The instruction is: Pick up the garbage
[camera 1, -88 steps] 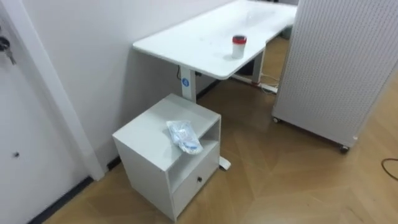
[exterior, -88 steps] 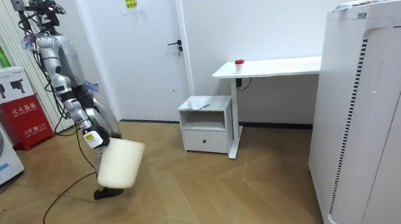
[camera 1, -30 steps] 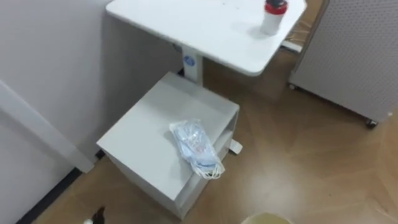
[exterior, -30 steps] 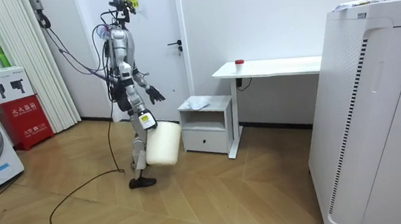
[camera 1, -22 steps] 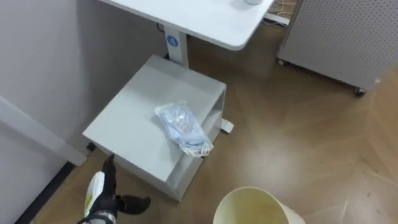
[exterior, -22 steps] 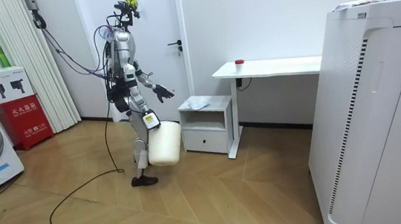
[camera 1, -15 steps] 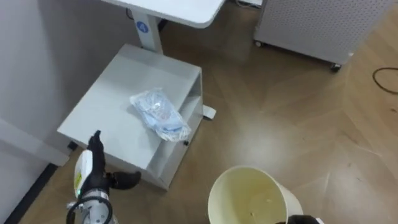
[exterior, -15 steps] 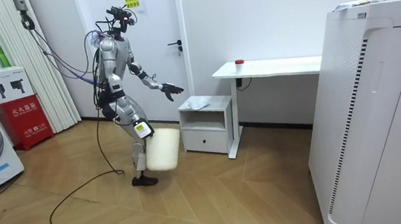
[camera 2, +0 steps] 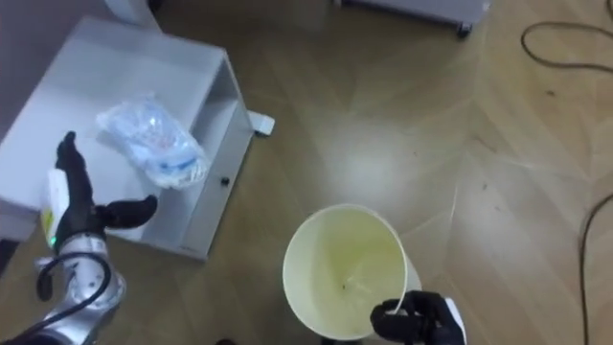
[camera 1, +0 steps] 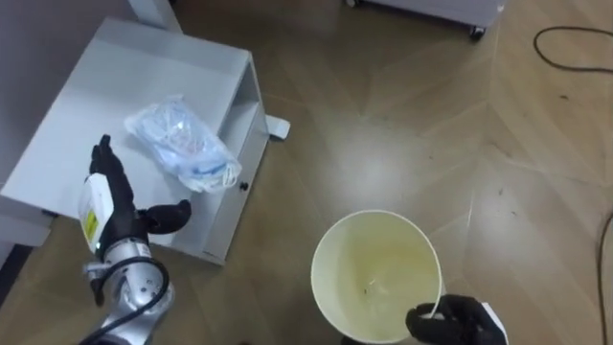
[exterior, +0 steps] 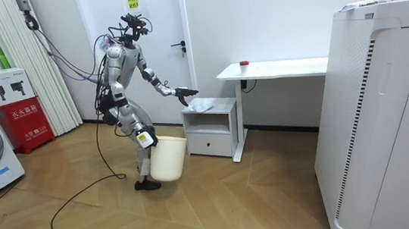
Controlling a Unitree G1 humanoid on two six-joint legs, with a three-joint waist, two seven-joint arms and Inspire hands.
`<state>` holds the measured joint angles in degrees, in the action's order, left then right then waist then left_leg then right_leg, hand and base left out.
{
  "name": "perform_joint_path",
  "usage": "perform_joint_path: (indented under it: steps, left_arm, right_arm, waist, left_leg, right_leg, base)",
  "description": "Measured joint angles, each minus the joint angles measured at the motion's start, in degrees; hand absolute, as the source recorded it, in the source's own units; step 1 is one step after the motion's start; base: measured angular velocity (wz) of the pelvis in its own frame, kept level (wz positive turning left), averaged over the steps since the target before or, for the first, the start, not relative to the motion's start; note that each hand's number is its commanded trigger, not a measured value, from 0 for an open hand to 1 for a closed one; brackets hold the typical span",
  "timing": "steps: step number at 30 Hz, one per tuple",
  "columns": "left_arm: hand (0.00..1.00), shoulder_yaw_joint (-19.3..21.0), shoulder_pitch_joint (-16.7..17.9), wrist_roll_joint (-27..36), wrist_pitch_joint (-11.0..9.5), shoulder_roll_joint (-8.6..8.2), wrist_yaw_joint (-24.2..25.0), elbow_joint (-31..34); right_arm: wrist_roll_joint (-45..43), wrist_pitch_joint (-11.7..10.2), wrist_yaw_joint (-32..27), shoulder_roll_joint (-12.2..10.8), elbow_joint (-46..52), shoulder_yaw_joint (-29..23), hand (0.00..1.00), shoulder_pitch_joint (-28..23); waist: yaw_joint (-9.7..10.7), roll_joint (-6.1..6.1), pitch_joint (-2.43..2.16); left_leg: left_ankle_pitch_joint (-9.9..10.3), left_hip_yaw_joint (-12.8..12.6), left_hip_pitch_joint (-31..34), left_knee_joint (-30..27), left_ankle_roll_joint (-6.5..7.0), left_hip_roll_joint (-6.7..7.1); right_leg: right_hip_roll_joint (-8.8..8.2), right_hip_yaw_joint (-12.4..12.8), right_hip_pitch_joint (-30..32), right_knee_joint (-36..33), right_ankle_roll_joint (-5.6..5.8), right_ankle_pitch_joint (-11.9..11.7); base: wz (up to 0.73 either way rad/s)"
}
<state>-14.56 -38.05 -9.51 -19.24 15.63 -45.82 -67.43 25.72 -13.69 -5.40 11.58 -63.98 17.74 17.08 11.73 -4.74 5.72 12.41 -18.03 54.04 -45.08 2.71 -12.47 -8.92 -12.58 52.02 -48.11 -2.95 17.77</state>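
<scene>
**Q:** Where is the garbage?

**A:** A crumpled clear plastic bag (camera 1: 182, 144) of rubbish lies on top of a low white cabinet (camera 1: 86, 105). It sits at the edge above the cabinet's open shelf, and its lower end seems to hang slightly over that edge. Nothing is holding it.

**Q:** What are the robot's hands doing?

**A:** The left robot hand (camera 1: 115, 206) hovers over the cabinet top's near corner, close to the bag but not touching it. Its fingers are straight and the thumb is spread wide, which looks like readiness to close round the bag. The right robot hand (camera 1: 455, 321) is clenched on the rim of a cream waste bin (camera 1: 383, 254), with its fingers hooked over the edge.

**Q:** Why hold the bin there?

**A:** It hangs low over the wooden floor, just off the cabinet's shelf side, with its mouth facing up. That probably makes for a short carry from cabinet to bin. The inside looks almost bare.

**Q:** How does the robot stand?

**A:** In the room view it stands right beside the cabinet and leans forward. Its left arm stretches toward the cabinet top, and the bin hangs by its leg.
</scene>
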Motion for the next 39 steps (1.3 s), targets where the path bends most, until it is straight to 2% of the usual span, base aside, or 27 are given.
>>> perform_joint_path:
  steps: [3, 5, 8, 10, 12, 16, 21, 24, 29, 30, 31, 32, 35, 39]
  left_arm:
    - [0.00, -2.81, -0.88, -3.10, 0.05, 0.23, -1.18, 0.01]
    - [0.00, -3.74, -1.56, -4.88, 0.15, 0.56, -1.18, 0.00]
    - [0.00, -3.77, -3.25, -6.44, 0.48, 0.66, -1.19, -0.15]
    - [0.00, -3.79, -3.82, -7.08, 0.50, 0.68, -1.18, -0.30]
    - [0.00, -3.80, -4.08, -8.82, 0.62, 0.77, -1.14, -0.84]
    - [0.00, -3.82, -4.09, -11.40, 1.85, 0.97, -1.01, -1.65]
    - [0.00, -4.92, -4.29, -17.45, 3.62, 1.85, -0.89, -1.64]
    - [0.00, -6.23, -4.27, -17.75, 4.85, 1.92, -0.61, -1.79]
    - [0.00, -7.16, -4.26, -17.84, 5.54, 1.97, 1.78, -2.37]
    - [0.16, -7.17, -4.22, -18.20, 5.68, 1.98, 2.49, -2.69]
    - [0.72, -7.21, -4.20, -18.29, 5.68, 1.99, 2.83, -2.93]
    - [1.00, -7.52, -4.15, -18.27, 5.91, 1.99, 3.41, -3.41]
    - [1.00, -8.14, -4.14, -18.28, 6.43, 2.14, 3.74, -3.50]
    - [1.00, -8.02, -4.97, -18.42, 6.57, 4.22, 3.00, -2.71]
  right_arm:
    - [0.72, 0.03, -0.02, 0.09, 1.23, 0.26, 1.00, 0.20]
    - [1.06, 0.03, 0.33, 0.50, 2.09, 0.70, 1.00, 0.32]
    - [1.06, 0.05, 0.83, 0.98, 2.43, 0.71, 1.00, 1.01]
    - [1.05, 0.03, 1.23, 1.05, 2.44, 0.70, 1.00, 1.19]
    - [1.09, 0.03, 1.35, 1.10, 2.84, 0.72, 1.00, 1.30]
    - [1.10, 0.04, 2.05, 1.27, 4.10, 1.12, 1.00, 1.29]
    - [1.58, 0.53, 3.15, 2.01, 6.60, 1.11, 1.00, 1.25]
    - [1.98, 1.37, 3.16, 2.12, 7.78, 1.11, 1.00, 1.25]
    - [2.97, 2.10, 3.16, 1.96, 7.81, 1.21, 1.00, 1.25]
    - [3.34, 2.14, 3.26, 1.94, 7.64, 1.27, 1.00, 1.25]
    - [3.44, 2.16, 3.37, 1.94, 7.54, 1.27, 1.00, 1.25]
    - [3.81, 2.23, 3.61, 1.94, 7.34, 1.27, 1.00, 1.25]
    - [4.92, 2.48, 3.64, 1.93, 6.99, 1.27, 1.00, 1.26]
    - [5.88, 2.59, 3.63, 1.69, 6.16, 1.23, 1.00, 1.54]
  waist:
    - [0.56, -0.48, 0.30]
    - [0.63, -0.90, 0.55]
    - [0.74, -1.23, 0.91]
    - [1.03, -1.21, 0.99]
    - [1.48, -0.91, 1.30]
    - [2.08, -0.90, 1.30]
    - [2.61, -0.87, 1.30]
    - [2.95, -0.84, 1.29]
    - [3.38, -0.69, 1.24]
    - [3.40, -0.62, 1.25]
    - [3.39, -0.57, 1.24]
    - [3.42, -0.50, 1.22]
    - [3.40, -0.45, 1.22]
    - [3.35, -0.46, 1.22]
  left_leg:
    - [0.50, 0.38, 1.67, -1.02, -0.20, -0.29]
    - [0.97, 0.67, 2.94, -2.07, -0.28, -1.05]
    - [1.56, 0.76, 4.67, -3.64, -0.26, -1.72]
    - [1.81, 0.50, 5.45, -4.48, -0.11, -1.87]
    - [1.90, -0.31, 5.77, -4.82, 0.03, -2.01]
    - [1.91, -0.34, 7.14, -5.19, 0.04, -2.23]
    - [2.13, -0.33, 9.82, -6.51, 0.40, -2.22]
    - [2.11, -0.50, 10.52, -6.77, 0.43, -2.18]
    - [2.11, -0.51, 10.55, -7.13, 0.44, -1.98]
    - [2.11, -0.44, 10.56, -7.20, 0.44, -1.99]
    - [2.11, -0.44, 10.55, -7.21, 0.44, -1.99]
    - [2.11, -0.41, 10.54, -7.21, 0.44, -1.95]
    - [2.11, -0.30, 10.51, -7.20, 0.45, -1.92]
    - [2.10, -0.13, 10.22, -7.16, 0.46, -1.92]
  right_leg:
    - [0.09, -0.09, 1.32, -0.78, -0.11, 0.49]
    - [0.58, -0.30, 2.15, -0.96, -0.25, 0.57]
    - [0.81, -0.38, 3.47, -1.92, -0.34, 0.94]
    - [0.67, -0.48, 4.07, -2.85, -0.35, 1.51]
    - [0.22, -0.67, 4.51, -3.69, -0.44, 2.11]
    - [0.22, -0.81, 5.76, -4.06, -0.53, 2.18]
    - [-0.22, -0.96, 8.40, -5.75, -0.72, 2.76]
    - [-0.50, -1.09, 9.10, -6.21, -0.82, 2.86]
    - [-0.88, -1.19, 9.07, -6.64, -0.76, 3.06]
    - [-0.88, -1.20, 9.04, -6.67, -0.76, 3.06]
    - [-0.88, -1.20, 9.03, -6.67, -0.76, 3.06]
    - [-0.90, -1.20, 9.02, -6.67, -0.75, 3.05]
    - [-0.91, -1.22, 8.95, -6.67, -0.75, 3.05]
    - [-0.90, -1.36, 8.62, -6.66, -0.76, 3.05]
  base:
    - [0.00]
    - [-0.07]
    - [-0.04]
    - [0.08]
    - [0.12]
    - [0.01]
    - [0.03]
    - [0.04]
    - [0.03]
    - [0.00]
    - [0.00]
    - [0.00]
    - [0.00]
    - [0.00]
